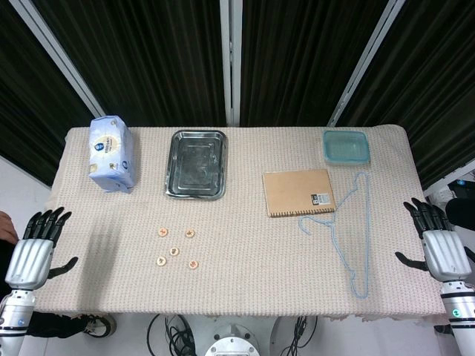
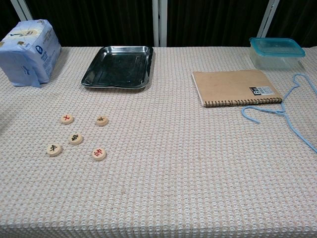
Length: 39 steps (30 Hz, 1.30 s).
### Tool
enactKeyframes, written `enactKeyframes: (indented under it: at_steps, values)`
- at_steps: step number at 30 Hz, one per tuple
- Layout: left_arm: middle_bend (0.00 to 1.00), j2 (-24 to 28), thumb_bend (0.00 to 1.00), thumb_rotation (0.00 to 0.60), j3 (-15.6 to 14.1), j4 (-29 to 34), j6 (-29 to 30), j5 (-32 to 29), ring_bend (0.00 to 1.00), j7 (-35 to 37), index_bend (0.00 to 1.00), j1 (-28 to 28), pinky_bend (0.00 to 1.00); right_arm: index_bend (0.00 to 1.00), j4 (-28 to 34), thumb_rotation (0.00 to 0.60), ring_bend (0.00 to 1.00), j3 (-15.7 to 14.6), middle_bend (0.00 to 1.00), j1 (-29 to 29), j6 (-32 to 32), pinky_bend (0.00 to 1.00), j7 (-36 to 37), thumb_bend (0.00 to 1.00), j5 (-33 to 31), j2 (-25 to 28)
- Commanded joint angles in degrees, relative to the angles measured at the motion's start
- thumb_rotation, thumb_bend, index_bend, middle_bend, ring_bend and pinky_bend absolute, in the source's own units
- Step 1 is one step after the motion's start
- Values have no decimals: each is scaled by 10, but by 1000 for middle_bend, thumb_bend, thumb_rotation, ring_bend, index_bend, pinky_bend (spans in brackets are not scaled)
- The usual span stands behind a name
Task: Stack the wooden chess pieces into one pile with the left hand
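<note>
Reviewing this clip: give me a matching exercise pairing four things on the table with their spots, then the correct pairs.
Things:
1. tissue pack
2. metal tray
3. notebook
4. plastic box

Places:
A. far right corner of the table
B. right of centre, touching the blue hanger
C. far left corner of the table
D. just beyond the chess pieces

Pairs: 1-C, 2-D, 3-B, 4-A

Even, bright overhead light, both views sharp.
Soft glare on the steel tray (image 2: pixel 118 67), far from the left hand (image 1: pixel 33 248); faint shadows.
</note>
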<state>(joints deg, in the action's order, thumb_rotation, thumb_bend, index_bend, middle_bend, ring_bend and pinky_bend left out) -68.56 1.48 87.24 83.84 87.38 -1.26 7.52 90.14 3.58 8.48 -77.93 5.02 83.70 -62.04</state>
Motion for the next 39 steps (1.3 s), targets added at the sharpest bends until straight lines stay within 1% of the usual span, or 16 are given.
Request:
enactKeyframes:
  at_steps: [1, 10, 15, 20, 24, 29, 33, 39]
  values:
    - [18, -1, 178, 600, 0, -1, -1, 0, 0, 0, 89, 0, 0, 0, 1, 600, 0, 1, 0, 0, 0, 0, 0, 70, -1, 1]
    - [18, -1, 177, 600, -1, 3, 1, 7, 0, 0, 89, 2, 0, 0, 4, 600, 0, 1, 0, -4, -9, 0, 7, 69, 2, 5]
    - [19, 0, 177, 600, -6, 9, 2, 20, 0, 25, 115, 3, 0, 0, 6, 600, 0, 2, 0, -8, -17, 0, 16, 70, 5, 10]
    - [34, -4, 176, 600, -25, 9, 6, 40, 0, 60, 148, -4, 0, 0, 6, 600, 0, 3, 0, -10, -21, 0, 27, 70, 7, 14]
    - [51, -10, 175, 600, -46, 7, -4, 56, 0, 68, 158, -7, 0, 0, 1, 600, 0, 1, 0, -9, -14, 0, 35, 70, 6, 16]
    - [91, -32, 173, 600, -63, 2, -14, 75, 0, 91, 191, -5, 0, 0, 2, 600, 0, 2, 0, -15, -27, 0, 52, 69, 11, 22]
    - [127, -51, 173, 600, -72, -2, -25, 97, 0, 77, 235, 3, 0, 0, 3, 600, 0, 0, 0, -20, -35, 0, 59, 69, 16, 26]
    - [131, -82, 173, 600, -72, 14, -61, 116, 0, 26, 246, 29, 0, 0, 5, 600, 0, -4, 0, -25, -45, 0, 62, 69, 26, 28]
